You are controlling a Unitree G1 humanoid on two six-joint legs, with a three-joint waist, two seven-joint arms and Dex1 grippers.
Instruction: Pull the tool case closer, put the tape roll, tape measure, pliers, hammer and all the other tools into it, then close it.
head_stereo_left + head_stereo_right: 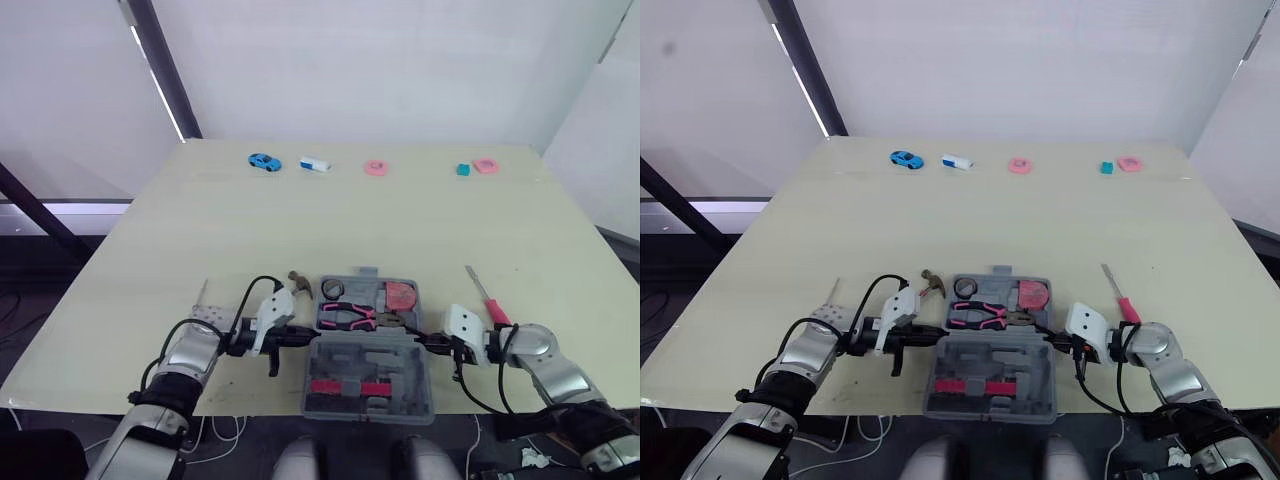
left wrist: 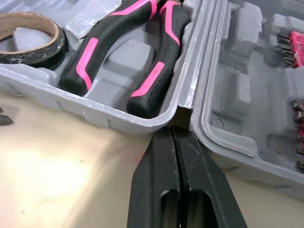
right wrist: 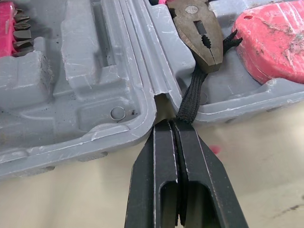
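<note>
The tool case (image 1: 400,362) lies open at the near edge of the surface (image 1: 330,220), between our two arms. The tape roll (image 1: 332,290), pliers (image 1: 347,316) and tape measure (image 1: 400,295) are already seated in its far half. The left gripper (image 2: 172,142) and right gripper (image 3: 173,130) are both clenched on nothing we can make out. Each has its tips nosed into the hinge notch on its own side of the case. We judge the step to be settling the case into position. It will go best if both arms move together at the same pace, because one side leading would twist the case and shake the tools out of their moulded beds. The near half already reaches the surface's edge, so we should draw it no closer. The tape measure's black strap (image 3: 190,99) hangs over the rim down to the right fingers (image 3: 161,166). It needs tucking in before the lid comes over. The hammer (image 1: 297,283), just beside the left corner, and the screwdriver (image 1: 488,300), to the right, are not yet packed.
</note>
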